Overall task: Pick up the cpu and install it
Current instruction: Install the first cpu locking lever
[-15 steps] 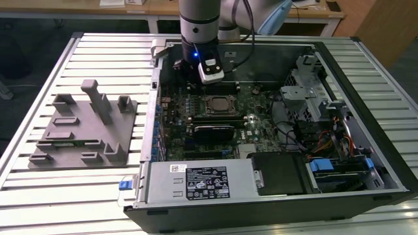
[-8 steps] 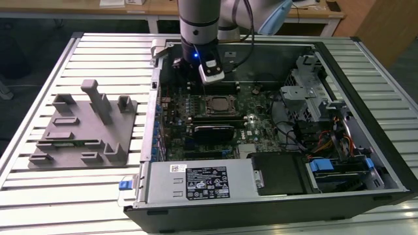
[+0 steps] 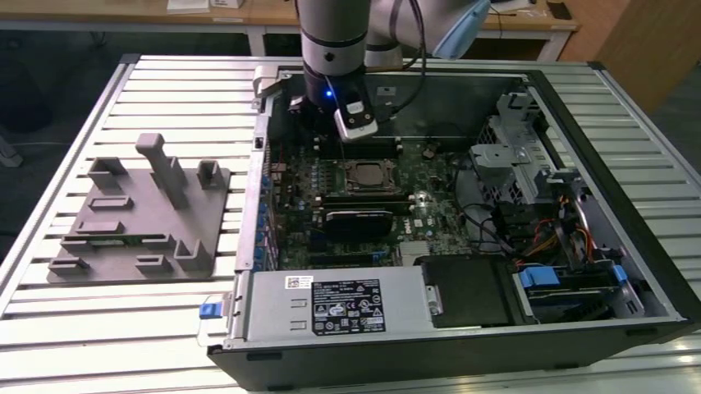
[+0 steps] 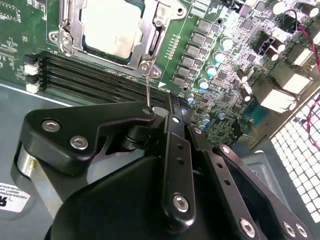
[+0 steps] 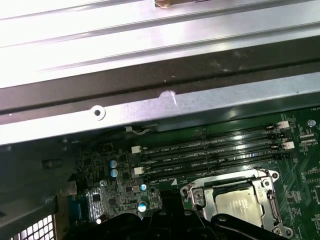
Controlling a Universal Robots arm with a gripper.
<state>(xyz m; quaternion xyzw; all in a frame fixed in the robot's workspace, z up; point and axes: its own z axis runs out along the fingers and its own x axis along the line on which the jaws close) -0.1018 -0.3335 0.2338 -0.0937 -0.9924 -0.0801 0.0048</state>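
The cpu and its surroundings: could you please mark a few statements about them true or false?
1. The cpu lies inside the socket frame on the motherboard. True.
2. The cpu rests on the grey fixture tray. False: the tray holds no chip; the cpu sits in the socket.
3. The hand hangs over the open computer case. True.
4. The fixture tray stands inside the case. False: it sits on the slatted table, outside the case at the exterior view's left.
5. Memory slots run beside the socket. True.
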